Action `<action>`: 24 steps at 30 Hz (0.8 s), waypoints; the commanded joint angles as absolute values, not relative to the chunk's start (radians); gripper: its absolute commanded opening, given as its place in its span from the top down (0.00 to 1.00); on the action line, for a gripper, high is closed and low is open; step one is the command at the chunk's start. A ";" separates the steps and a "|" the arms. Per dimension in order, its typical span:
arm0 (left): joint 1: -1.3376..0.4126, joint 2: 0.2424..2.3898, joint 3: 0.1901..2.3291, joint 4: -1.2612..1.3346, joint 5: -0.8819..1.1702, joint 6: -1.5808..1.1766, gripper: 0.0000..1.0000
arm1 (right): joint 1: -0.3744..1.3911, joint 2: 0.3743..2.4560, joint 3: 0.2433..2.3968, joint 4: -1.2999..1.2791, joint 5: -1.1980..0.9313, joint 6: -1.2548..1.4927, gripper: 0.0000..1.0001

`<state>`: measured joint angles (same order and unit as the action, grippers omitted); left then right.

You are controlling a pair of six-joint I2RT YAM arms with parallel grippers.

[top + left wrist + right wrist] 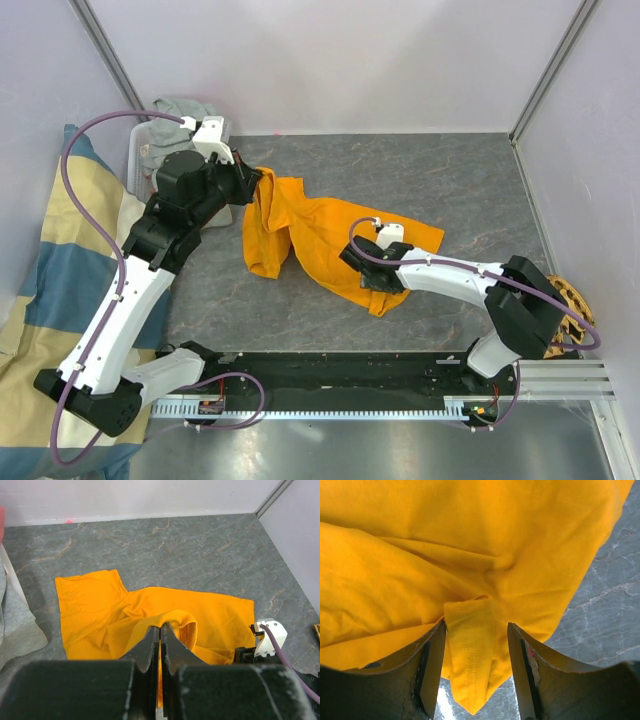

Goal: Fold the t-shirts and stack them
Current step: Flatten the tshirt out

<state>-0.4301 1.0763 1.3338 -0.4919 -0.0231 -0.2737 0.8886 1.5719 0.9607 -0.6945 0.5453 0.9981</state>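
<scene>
The orange t-shirt [320, 235] lies crumpled on the grey table top, its left part pulled up in a ridge. My left gripper [262, 182] is shut on a fold of that ridge [161, 626], with orange cloth [100, 605] spread flat beyond it. My right gripper [374, 282] is low over the shirt's near right edge and stands open. A stitched hem corner [470, 665] hangs between its fingers, against the left one [432, 655]. The grey t-shirt [182, 110] is bunched in a white bin at the back left, and its edge [15, 625] shows in the left wrist view.
A white bin [138, 160] stands at the back left corner. A large cream-and-blue cloth [70, 260] lies off the table's left side. A tan woven disc [572, 300] sits at the right edge behind the right arm. Walls close in the back and both sides.
</scene>
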 commanded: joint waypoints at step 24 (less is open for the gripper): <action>-0.365 1.052 1.428 -0.497 -0.037 -0.215 0.98 | 0.871 1.419 1.173 -0.903 0.822 0.823 1.00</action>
